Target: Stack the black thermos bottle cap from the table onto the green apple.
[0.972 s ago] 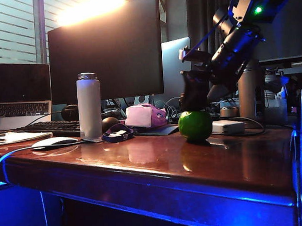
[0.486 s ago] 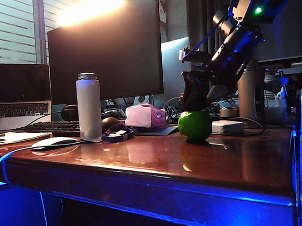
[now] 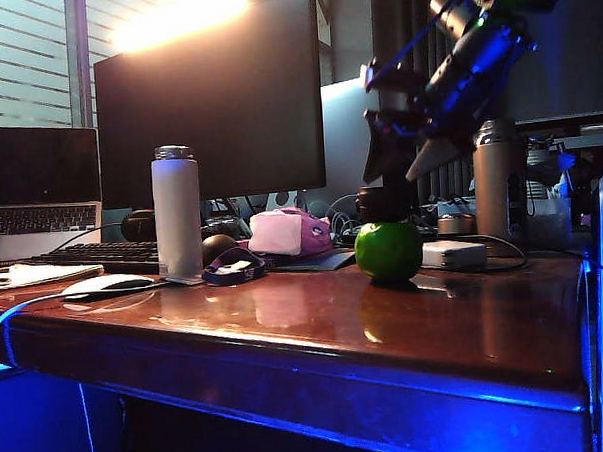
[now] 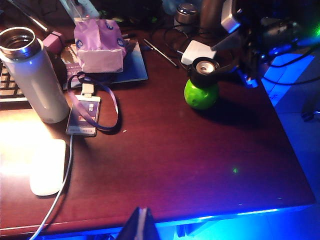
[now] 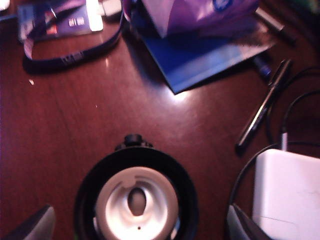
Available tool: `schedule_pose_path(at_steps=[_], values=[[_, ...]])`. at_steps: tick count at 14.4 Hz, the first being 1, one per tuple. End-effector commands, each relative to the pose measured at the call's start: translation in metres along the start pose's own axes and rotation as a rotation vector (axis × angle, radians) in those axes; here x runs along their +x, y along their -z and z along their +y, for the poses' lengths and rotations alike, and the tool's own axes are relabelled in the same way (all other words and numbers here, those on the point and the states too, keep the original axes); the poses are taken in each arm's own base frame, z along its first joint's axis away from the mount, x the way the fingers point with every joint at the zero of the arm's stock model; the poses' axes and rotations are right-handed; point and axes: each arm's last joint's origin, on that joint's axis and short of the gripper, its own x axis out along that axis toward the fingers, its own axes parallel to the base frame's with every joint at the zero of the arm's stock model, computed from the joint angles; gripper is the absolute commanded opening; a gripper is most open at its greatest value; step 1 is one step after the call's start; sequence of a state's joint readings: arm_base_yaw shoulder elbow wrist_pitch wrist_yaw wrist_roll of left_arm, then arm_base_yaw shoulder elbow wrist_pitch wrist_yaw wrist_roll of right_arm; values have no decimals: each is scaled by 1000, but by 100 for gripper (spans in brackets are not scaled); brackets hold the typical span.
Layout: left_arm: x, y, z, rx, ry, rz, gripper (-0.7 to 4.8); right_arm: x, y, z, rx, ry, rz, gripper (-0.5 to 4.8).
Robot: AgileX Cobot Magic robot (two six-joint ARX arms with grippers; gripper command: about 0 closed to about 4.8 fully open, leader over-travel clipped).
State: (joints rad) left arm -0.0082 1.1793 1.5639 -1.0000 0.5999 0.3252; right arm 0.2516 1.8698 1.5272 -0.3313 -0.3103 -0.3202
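you have the black thermos bottle cap (image 3: 385,203) sitting mouth-up on the green apple (image 3: 389,250), near the table's (image 3: 316,325) back edge. right gripper (image 3: 397,172) hangs directly above the cap, jaws spread wide, holding nothing. left gripper (image 4: 141,226) sits well off the apple near the front edge; it is closed and empty.

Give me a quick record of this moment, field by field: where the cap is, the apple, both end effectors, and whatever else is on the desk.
cap: black thermos bottle cap sits on top of the green apple, open side up
apple: on the table, near a white adapter block
right end effector: open, just above the cap, clear of it
left end effector: only its tip shows at the front table edge; closed, empty
other items: white thermos bottle without its cap, white mouse, lanyard with card, purple pouch
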Motion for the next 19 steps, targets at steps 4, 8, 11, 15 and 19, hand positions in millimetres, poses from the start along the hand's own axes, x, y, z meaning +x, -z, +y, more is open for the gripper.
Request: schedule_pose_path(at_steps=[4, 8, 11, 15, 19], values=[[-1, -1, -1, 14, 3, -11, -3, -81, -34, 17, -37, 38, -103, 35], [-1, -1, -1, 14, 3, -11, -3, -168, -57, 36, -74, 158, -259, -1], [-1, -1, -1, 14, 3, -11, -3, -238, -57, 59, -99, 208, -350, -1], [-1, -1, -1, 14, 3, -11, -3, -300, -26, 88, -69, 252, -250, -1], [-1, -1, -1, 14, 3, -11, -3, -334, 16, 113, -83, 262, -311, -1]])
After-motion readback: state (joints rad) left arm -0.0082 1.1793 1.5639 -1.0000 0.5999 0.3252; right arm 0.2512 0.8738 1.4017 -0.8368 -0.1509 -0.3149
